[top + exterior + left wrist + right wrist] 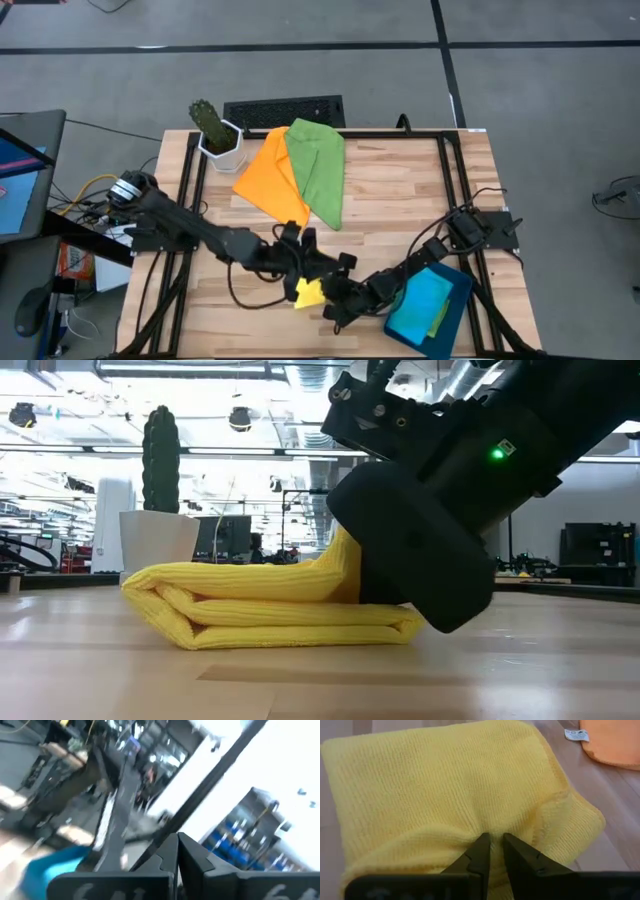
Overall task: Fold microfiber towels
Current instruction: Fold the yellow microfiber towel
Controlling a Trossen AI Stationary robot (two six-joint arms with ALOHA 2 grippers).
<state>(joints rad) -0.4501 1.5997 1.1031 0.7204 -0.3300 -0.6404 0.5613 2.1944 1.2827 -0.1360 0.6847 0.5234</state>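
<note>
A folded yellow towel (308,292) (270,610) lies on the wooden table near its front edge, resting on its lower layers. My right gripper (492,851) (327,300) is shut on it, reaching in from the right. My left gripper (177,852) (340,263) hangs shut and empty above the table, just beyond the yellow towel, pointing slightly upward. An orange towel (268,178) and a green towel (320,168) lie spread at the far middle, the green one overlapping the orange. A blue towel (420,298) lies in the teal tray (458,300). My right gripper pinches a bunched-up part of the yellow towel's top layers (492,834) between its two fingers, at the towel's right end. The fingers slant down from the table's right. The pinched part rises a little (345,560); the rest of the towel lies folded on the table.
A cactus in a white pot (216,132) stands at the far left and also shows in the low view (160,455). A dark slatted panel (285,110) lies at the far edge. The teal tray sits at the near right corner. Bare wood lies between the spread towels and the tray.
</note>
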